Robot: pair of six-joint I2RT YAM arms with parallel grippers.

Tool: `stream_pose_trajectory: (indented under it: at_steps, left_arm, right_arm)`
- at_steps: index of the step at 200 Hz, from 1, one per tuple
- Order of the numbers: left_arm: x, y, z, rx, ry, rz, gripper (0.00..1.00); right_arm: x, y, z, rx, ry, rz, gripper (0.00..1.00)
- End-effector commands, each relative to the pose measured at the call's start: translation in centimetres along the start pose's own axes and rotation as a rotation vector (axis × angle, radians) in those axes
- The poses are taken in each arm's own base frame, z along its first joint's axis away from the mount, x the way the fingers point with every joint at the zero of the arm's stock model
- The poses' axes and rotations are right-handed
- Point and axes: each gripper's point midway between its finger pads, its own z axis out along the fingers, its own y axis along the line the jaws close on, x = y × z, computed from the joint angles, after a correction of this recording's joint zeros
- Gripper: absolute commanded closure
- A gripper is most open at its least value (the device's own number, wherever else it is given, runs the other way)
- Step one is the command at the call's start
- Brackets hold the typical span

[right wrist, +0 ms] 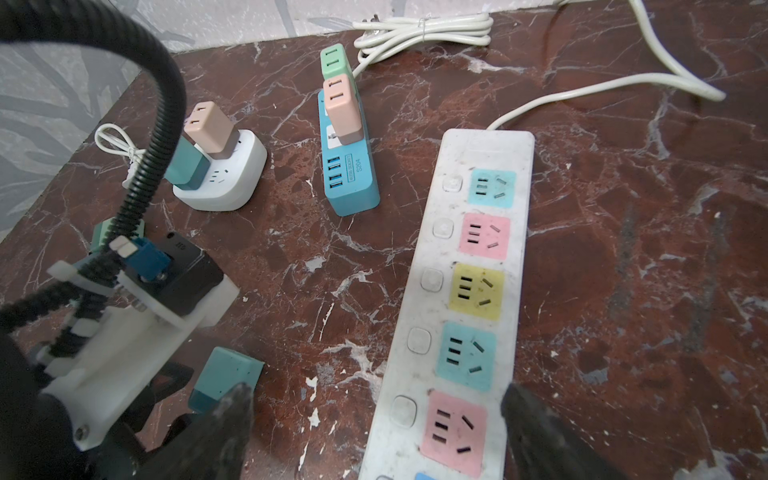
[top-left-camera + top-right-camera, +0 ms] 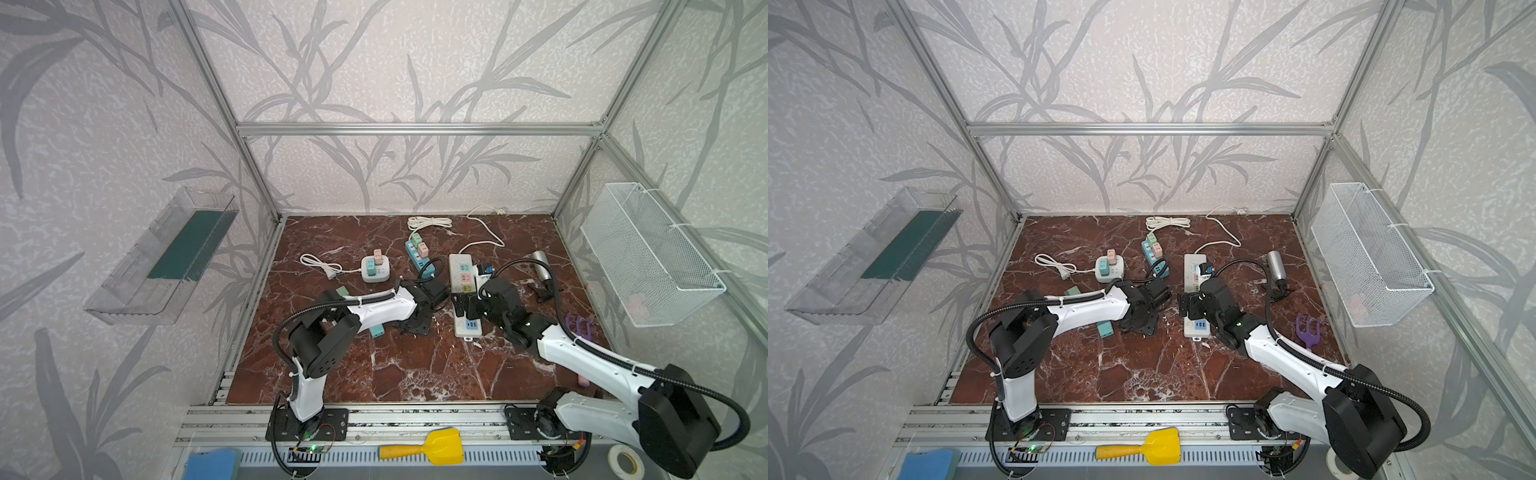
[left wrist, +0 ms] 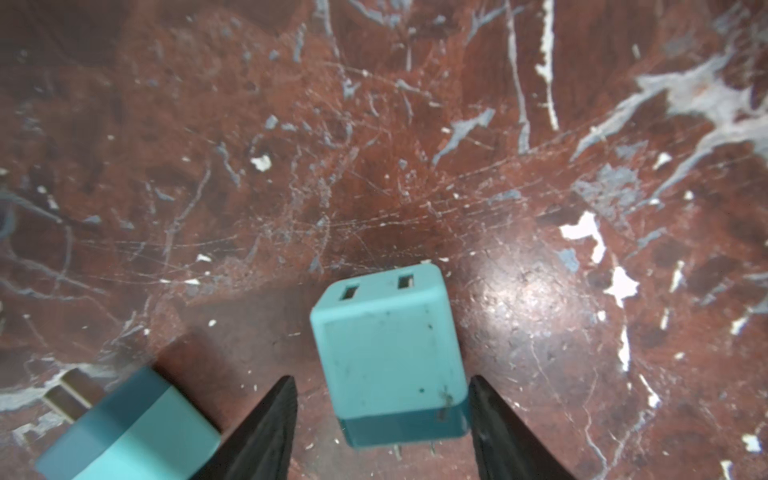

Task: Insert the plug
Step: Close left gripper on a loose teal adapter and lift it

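Note:
A teal plug [image 3: 386, 349] lies flat on the red marble top between the fingers of my left gripper [image 3: 381, 379]. One fingertip [image 3: 478, 399] touches the plug's dark base; the other stands a small gap away, so the jaws are open around it. The same plug [image 1: 226, 376] shows beside the left arm in the right wrist view. In both top views the left gripper [image 2: 415, 324] hides it. My right gripper [image 1: 377, 388] is open well above the near half of the white power strip [image 1: 478, 249], above a pink socket [image 1: 455, 428].
A second teal plug [image 3: 129, 428] lies close beside the left gripper. A blue power strip [image 2: 419, 253] and a white cube socket [image 2: 375, 269] carry coloured plugs. A silver cylinder [image 2: 542, 264], a purple fork [image 2: 577, 326] and a wire basket [image 2: 648, 253] are at the right.

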Motion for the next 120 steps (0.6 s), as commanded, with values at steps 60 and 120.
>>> stream_pose_trajectory:
  at_steps: [60,120]
  left_arm:
    - [-0.1,0.3,0.6,-0.030,0.024,0.007,0.39]
    - [0.2,0.3,1.4,-0.010,0.040,-0.001,0.52]
  right_arm:
    - [-0.8,0.1,-0.4,-0.002,-0.024,-0.002,0.07]
    - [-0.8,0.1,-0.6,-0.003,-0.027,0.000,0.07]
